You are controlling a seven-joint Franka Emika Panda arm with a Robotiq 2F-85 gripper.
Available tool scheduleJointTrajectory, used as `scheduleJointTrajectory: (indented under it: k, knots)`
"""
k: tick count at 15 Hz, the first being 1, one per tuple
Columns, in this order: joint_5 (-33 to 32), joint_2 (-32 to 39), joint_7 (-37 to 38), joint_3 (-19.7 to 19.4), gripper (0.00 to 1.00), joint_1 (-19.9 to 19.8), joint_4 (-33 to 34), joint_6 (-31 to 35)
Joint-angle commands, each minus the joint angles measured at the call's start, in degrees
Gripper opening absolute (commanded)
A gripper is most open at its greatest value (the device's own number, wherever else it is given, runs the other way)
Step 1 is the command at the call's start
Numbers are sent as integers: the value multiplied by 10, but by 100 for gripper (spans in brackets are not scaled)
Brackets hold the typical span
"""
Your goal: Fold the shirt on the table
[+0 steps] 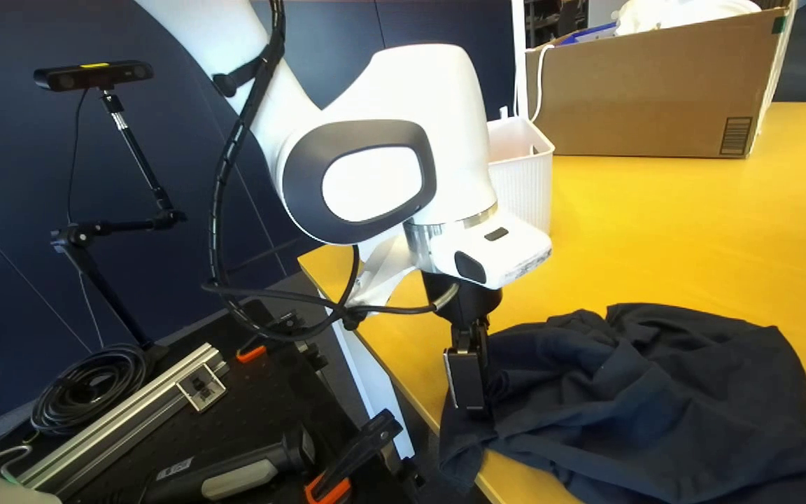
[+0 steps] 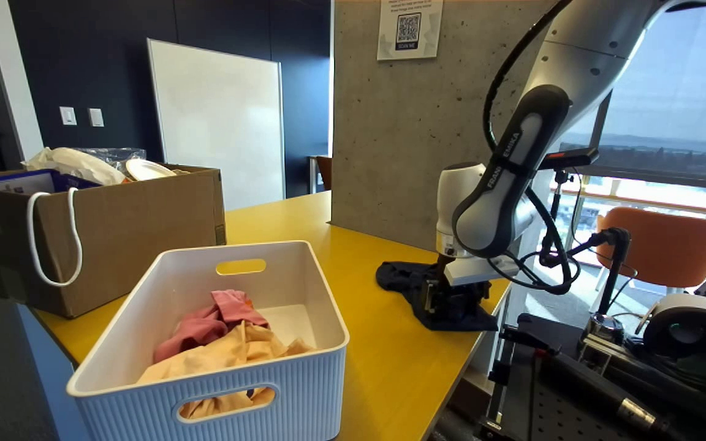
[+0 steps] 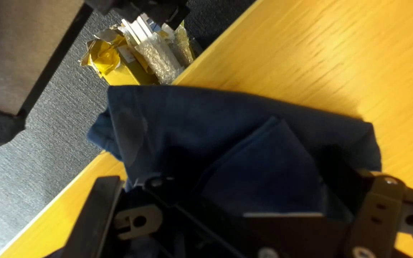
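Now, in an exterior view, find the crumpled navy cloth shirt [image 1: 655,399] mostly right of the wide-spread, two-fingered black tool [image 1: 468,393].

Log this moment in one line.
claw: open, pointing down at shirt | shirt: dark, rumpled, partly hanging off table | contact: unclear | fold: not done

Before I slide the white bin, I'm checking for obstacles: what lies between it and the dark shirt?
In an exterior view, yellow tabletop fills the visible stretch between the white bin and the dark shirt.
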Motion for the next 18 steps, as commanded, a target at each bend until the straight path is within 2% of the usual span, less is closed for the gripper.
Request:
scheduleJointTrajectory:
  k: [1,2,3,4,8,12,13,15,18]
  knots:
    - [42,52,-28,17,100,-4,39,14]
    - [46,60,-31,16,75,-2,44,15]
    - [50,63,-35,17,74,-1,47,15]
    - [53,64,-38,15,68,1,49,15]
    - [55,31,-45,11,36,16,35,7]
    - [39,-34,-34,-8,5,51,11,-8]
    - [38,-53,-35,-9,1,53,9,-11]
    - [32,-89,-33,-14,5,61,0,-16]
    - [18,-134,-25,-19,5,64,-7,-22]
